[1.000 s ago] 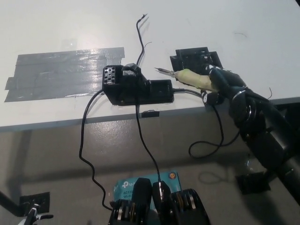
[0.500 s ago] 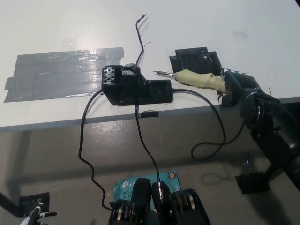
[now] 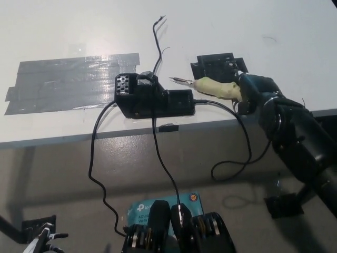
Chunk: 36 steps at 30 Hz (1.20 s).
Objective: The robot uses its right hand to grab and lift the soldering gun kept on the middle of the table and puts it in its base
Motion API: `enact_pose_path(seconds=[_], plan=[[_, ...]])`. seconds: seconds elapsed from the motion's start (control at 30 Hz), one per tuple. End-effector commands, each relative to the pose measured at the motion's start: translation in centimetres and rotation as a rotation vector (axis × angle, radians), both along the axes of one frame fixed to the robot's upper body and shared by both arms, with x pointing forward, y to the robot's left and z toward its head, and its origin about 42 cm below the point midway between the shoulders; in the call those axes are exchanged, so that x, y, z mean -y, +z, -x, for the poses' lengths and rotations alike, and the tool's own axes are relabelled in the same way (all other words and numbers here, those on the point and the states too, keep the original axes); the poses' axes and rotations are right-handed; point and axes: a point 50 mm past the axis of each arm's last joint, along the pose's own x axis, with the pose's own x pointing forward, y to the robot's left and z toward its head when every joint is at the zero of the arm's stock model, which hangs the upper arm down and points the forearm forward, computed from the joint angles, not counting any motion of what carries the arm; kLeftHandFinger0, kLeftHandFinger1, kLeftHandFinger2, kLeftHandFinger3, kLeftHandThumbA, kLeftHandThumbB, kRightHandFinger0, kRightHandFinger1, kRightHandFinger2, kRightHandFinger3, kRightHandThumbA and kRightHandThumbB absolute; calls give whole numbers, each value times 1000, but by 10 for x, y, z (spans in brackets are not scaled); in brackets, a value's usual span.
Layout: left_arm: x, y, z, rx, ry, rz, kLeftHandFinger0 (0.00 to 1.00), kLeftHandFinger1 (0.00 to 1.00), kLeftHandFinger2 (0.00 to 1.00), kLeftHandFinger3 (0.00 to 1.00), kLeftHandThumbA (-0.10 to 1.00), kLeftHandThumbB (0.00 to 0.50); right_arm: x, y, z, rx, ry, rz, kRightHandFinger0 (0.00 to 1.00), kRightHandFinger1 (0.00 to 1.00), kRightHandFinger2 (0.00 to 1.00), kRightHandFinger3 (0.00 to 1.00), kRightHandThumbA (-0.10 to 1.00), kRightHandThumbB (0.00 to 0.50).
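Currently the black right hand (image 3: 258, 94) is clamped on the rear of the pale yellow-handled soldering gun (image 3: 213, 87), holding it nearly level with its thin metal tip (image 3: 180, 80) aimed left, probably to line it up with the black boxy base with a perforated block (image 3: 150, 96) near the white table's (image 3: 274, 21) near edge. Tip is just right of the base, not yet in. A black bracket (image 3: 218, 64) sits behind the gun. The gun's black cord (image 3: 239, 142) hangs off the edge. White left hand (image 3: 45, 241) rests low at near left, cannot tell if open.

Our black right hand (image 3: 256, 94), at the frame's right, grips the soldering gun (image 3: 216, 87); our white left hand (image 3: 45, 240) rests lower left.
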Motion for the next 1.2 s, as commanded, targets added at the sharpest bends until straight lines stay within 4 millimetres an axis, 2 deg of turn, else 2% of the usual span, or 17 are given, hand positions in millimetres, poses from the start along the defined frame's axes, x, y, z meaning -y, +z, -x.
enact_pose_path(seconds=[0.0,0.03,0.1,0.13,0.2,0.3,0.47,0.57,0.63,0.73,0.8,0.87,0.9,1.03,1.07,1.13,1.17], plan=[[-2,11,-12,73,-20,-19,0,23,283,707,1000,500,-3,37,-12,71,84,98,1000,1000,1000,1000,566,303],[-2,12,-13,75,-20,-19,0,23,284,708,1000,500,-3,38,-12,72,84,99,1000,1000,1000,1000,566,304],[-2,13,-14,84,-23,-23,0,47,296,725,1000,500,-3,39,-15,57,64,186,1000,1000,1000,1000,643,418],[-1,13,-15,88,-25,-21,0,56,301,726,1000,500,-2,40,-15,60,58,184,1000,1000,1000,1000,599,462],[0,13,-18,94,-28,-24,0,73,307,727,1000,500,-1,41,-15,45,59,206,1000,1000,1000,1000,602,499],[3,13,-20,107,-43,-25,0,3,277,697,1000,500,-3,39,-14,31,59,249,1000,1000,1000,1000,611,500],[9,13,-24,118,-53,0,0,4,244,672,1000,500,-6,26,-11,39,72,289,1000,1000,1000,1000,603,500],[13,13,-26,119,-65,-4,0,0,214,663,1000,500,-4,24,-9,38,72,298,1000,1000,1000,1000,647,500],[16,13,-30,125,-84,-1,0,0,228,664,1000,500,-4,26,-8,42,65,285,1000,1000,1000,1000,618,500],[20,13,-34,128,-87,15,0,0,179,614,1000,500,-6,26,-10,62,61,276,1000,1000,1000,1000,597,472],[24,12,-36,136,-123,17,0,0,201,625,1000,500,-9,26,-12,68,60,260,1000,1000,1000,1000,589,449],[27,12,-37,137,-131,17,0,0,209,623,1000,500,-7,26,-11,71,58,257,1000,1000,1000,1000,586,449],[28,12,-38,140,-135,19,0,0,199,594,1000,500,-13,26,-13,74,61,249,1000,1000,1000,1000,577,431],[33,13,-39,151,-153,27,0,0,173,549,1000,500,-22,28,-15,84,74,235,1000,1000,1000,1000,496,402],[34,14,-40,154,-157,25,0,0,158,542,1000,500,-25,29,-15,73,78,235,1000,1000,1000,1000,500,384],[35,15,-40,158,-172,26,0,16,168,543,1000,500,-27,29,-15,33,70,194,1000,1000,1000,1000,436,351],[36,16,-41,160,-177,26,0,10,172,536,1000,500,-26,29,-15,25,63,184,1000,1000,1000,1000,420,353]])
